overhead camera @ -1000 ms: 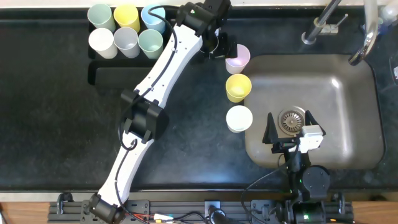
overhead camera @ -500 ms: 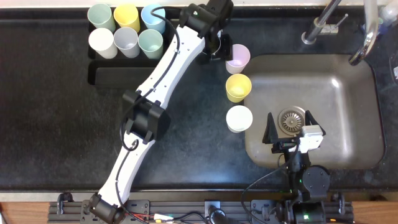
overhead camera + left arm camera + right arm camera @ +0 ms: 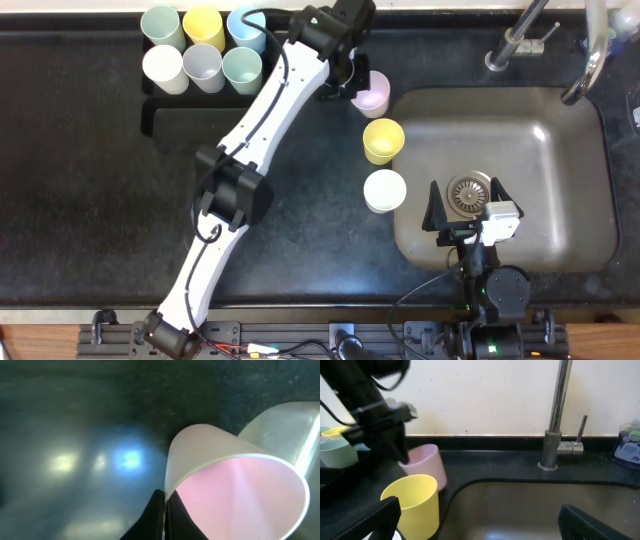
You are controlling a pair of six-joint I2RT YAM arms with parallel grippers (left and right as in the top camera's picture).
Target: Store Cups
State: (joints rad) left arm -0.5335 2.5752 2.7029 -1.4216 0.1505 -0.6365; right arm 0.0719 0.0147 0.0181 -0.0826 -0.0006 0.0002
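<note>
The left gripper [image 3: 347,74] is clamped on the rim of the pink cup [image 3: 373,93]. This cup is a little tilted, at the corner of the sink [image 3: 560,140], next to the yellow cup [image 3: 383,140] and the white cup [image 3: 385,190]. The right gripper [image 3: 466,205] hangs over the sink with its fingers wide apart.

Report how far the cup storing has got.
Done: six cups stand in the black rack. In hand: the left claw pinches the pink cup by its rim beside the sink. Left: the yellow cup and white cup wait at the sink's edge; the right claw sits open over it.
</note>
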